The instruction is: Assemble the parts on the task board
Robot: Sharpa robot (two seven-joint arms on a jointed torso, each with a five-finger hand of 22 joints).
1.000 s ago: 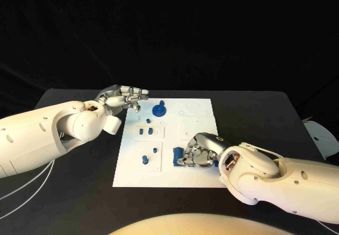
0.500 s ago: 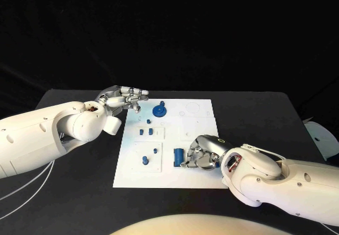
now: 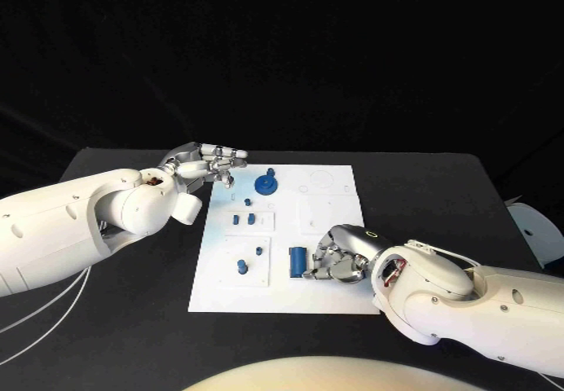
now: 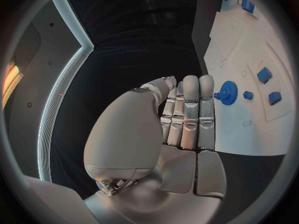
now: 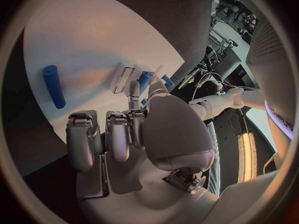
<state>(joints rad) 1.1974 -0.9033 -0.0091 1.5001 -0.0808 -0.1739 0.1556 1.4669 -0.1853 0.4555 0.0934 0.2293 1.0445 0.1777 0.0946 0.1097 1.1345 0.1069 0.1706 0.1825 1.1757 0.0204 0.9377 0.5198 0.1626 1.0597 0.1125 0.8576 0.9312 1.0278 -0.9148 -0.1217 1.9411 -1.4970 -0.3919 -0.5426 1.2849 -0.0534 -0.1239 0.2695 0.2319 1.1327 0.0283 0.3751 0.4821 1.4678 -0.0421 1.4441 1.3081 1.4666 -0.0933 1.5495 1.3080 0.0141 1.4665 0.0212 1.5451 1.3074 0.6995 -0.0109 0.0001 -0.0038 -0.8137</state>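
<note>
Left hand (image 3: 209,165) at the board's (image 3: 329,300) far left corner, above the surface (image 3: 447,187). Its fingers (image 4: 190,109) lie straight and pressed side by side, the thumb folded alongside; they hold nothing and touch nothing.

Right hand (image 3: 341,257) over the board's near right part. Its fingers (image 5: 118,134) are curled inward, knuckles toward the board. In the head view they sit just beside a cylinder (image 3: 298,260) that lies flat on the board; whether any fingertip touches it cannot be told. In the right wrist view the cylinder (image 5: 54,86) lies apart from the curled fingers, and nothing shows inside the hand.

The board is a white rectangular plate lying flat in the middle of the black surface, its long side running away from the robot. At its far end a blue gear (image 3: 266,183) stands in place, with a small blue peg (image 3: 247,201) just beside it. Nearer, a raised white panel carries two short blue blocks (image 3: 244,218) side by side. A second panel nearer still carries two blue pieces (image 3: 241,265). The cylinder lies to the right of that panel, its long axis running along the board's length. The far right part of the board bears faint circular outlines (image 3: 317,177).
</note>
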